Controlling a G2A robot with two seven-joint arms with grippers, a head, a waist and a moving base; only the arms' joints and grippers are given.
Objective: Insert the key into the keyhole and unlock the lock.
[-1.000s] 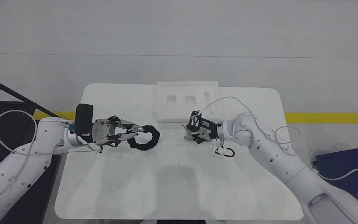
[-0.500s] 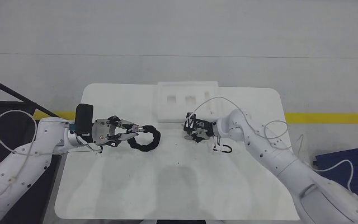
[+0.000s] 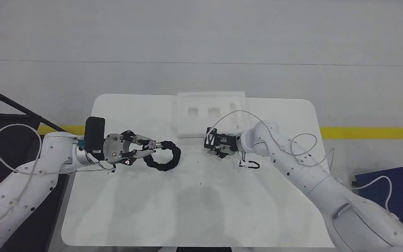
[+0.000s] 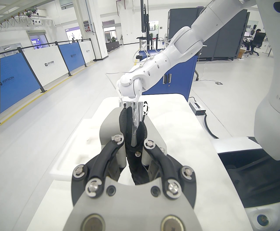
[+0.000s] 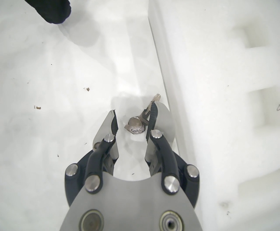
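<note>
My left gripper (image 3: 150, 150) is shut on the black cable lock (image 3: 162, 156), held over the table's left half. In the left wrist view the lock's chrome cylinder (image 4: 135, 116) sticks out past the left gripper (image 4: 133, 142) toward the other arm. The small metal key (image 5: 136, 126) lies flat on the table beside the foam tray's edge. My right gripper (image 5: 133, 111) is open, low over the key, with one finger on each side of its round head. The key's blade passes under one finger (image 5: 153, 113). In the top view the right gripper (image 3: 210, 140) covers the key.
A white foam tray (image 3: 211, 113) with shallow recesses sits at the table's back middle, and its edge (image 5: 166, 72) runs right beside the key. The lock's black end (image 5: 54, 9) hangs a short way ahead of the right gripper. A few small specks dot the white table (image 3: 201, 208).
The right gripper has shifted a little to the left and toward the foam tray. The left arm and the lock have not moved.
</note>
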